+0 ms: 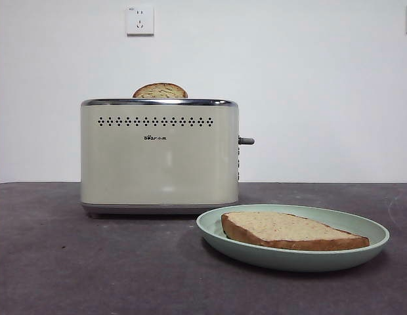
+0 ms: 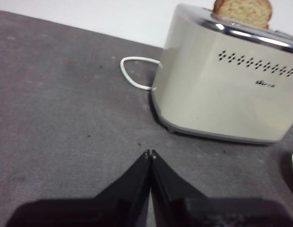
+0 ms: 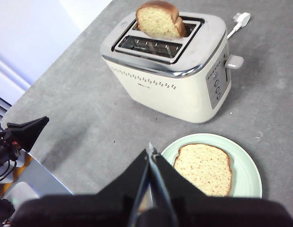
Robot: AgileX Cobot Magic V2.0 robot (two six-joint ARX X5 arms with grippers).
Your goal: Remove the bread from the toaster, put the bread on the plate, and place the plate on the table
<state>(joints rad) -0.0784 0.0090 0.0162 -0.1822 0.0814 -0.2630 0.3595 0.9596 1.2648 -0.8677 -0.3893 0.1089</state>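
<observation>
Bread (image 1: 292, 231) lies flat in the plate (image 1: 216, 230), which rests on the tabletop (image 1: 72, 262) near and right of the toaster (image 1: 159, 157). Every step of the task appears done; the next move calls only for the arms to stay clear. Toaster's far slot holds a second slice (image 1: 160, 91); its near slot is empty. Left tool (image 2: 149, 154) and right tool (image 3: 151, 150) hang pinched together, holding nothing.

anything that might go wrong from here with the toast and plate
The flat tan toast slice lies loose on the shallow mint-green plate, so a bump could slide it off. The plate sits close to the cream boxy toaster. A second domed slice remains in a slot and could be mistaken for unfinished work.
</observation>
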